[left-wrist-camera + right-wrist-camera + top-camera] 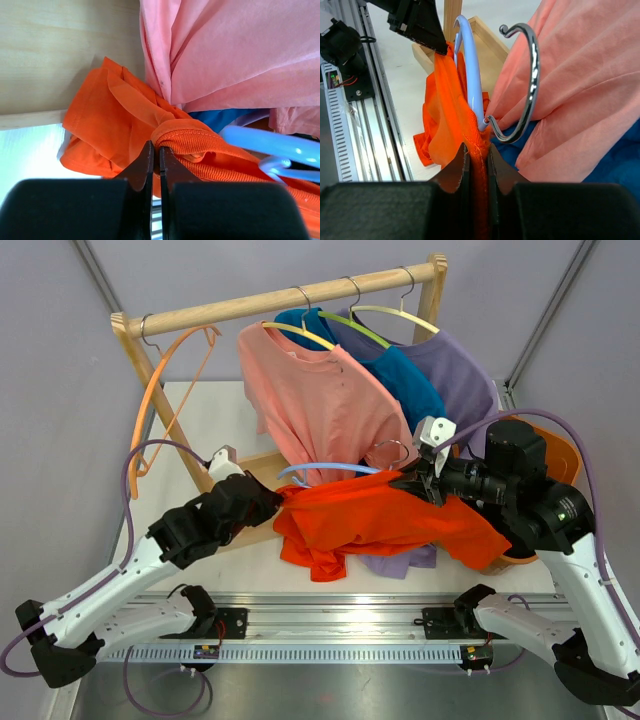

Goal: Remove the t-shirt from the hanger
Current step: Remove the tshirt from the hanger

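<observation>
The orange t-shirt (380,520) hangs stretched between the two grippers above the middle of the bench (215,415). It is just in front of the wooden rack (290,295), and its loose lower folds sag toward the near edge. Whether they rest on the surface I cannot tell.

The biggest risk is the rack and its load. The pink shirt (320,400) hangs right against the orange cloth, with the blue shirt (410,380) and purple shirt (465,370) close behind it. A wide pull to either side could drag those garments along the rail or tip them off their hangers.

Next is the light blue hanger (472,75), which is not yet out of the garment. One of its arms runs inside the orange fabric, so a straight tug apart would probably tighten the neck opening around it rather than free it.

Its metal hook (532,75) curls against the pink shirt in the right wrist view. It looks likely to snag that cloth if the hanger swings.

Smallest is the grip itself. The left gripper (155,155) has its fingers pressed together on a thin roll of the stitched orange edge, and only a little cloth is between them. The right gripper (476,155) is clamped on a narrow fold of orange fabric just below where the hook meets the hanger. Either pinch could slip under tension, and the shirt, with the hanger in it, would then drop onto the bench.
</observation>
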`<state>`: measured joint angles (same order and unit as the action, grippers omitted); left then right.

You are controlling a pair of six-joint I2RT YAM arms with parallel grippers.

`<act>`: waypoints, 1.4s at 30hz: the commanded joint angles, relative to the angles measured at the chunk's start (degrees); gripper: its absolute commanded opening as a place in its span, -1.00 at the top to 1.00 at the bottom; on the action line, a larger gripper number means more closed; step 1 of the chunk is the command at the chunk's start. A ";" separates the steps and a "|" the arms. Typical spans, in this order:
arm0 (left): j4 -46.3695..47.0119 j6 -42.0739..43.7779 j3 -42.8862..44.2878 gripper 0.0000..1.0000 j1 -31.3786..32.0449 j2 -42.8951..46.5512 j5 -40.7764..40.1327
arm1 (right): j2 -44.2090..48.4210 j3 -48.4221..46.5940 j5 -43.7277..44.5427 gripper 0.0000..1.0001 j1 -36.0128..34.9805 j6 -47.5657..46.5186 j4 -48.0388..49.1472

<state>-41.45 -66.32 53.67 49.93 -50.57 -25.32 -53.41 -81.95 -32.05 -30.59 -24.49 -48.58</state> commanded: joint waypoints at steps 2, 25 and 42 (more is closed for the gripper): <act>-12.97 12.52 -1.03 0.44 -3.61 2.83 -10.90 | 0.77 -2.87 3.66 1.00 0.79 1.20 11.40; 7.78 51.46 6.00 -0.90 -3.61 8.12 23.46 | -16.29 -5.32 -10.83 1.00 0.71 -12.48 4.99; 8.14 76.52 14.36 -0.76 -3.35 -1.46 47.02 | -23.93 -13.67 -22.35 1.00 -2.63 -40.37 -14.53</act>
<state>-36.32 5.89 66.57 46.52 -51.62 13.41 -77.01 -91.96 -50.74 -31.53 -60.12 -62.46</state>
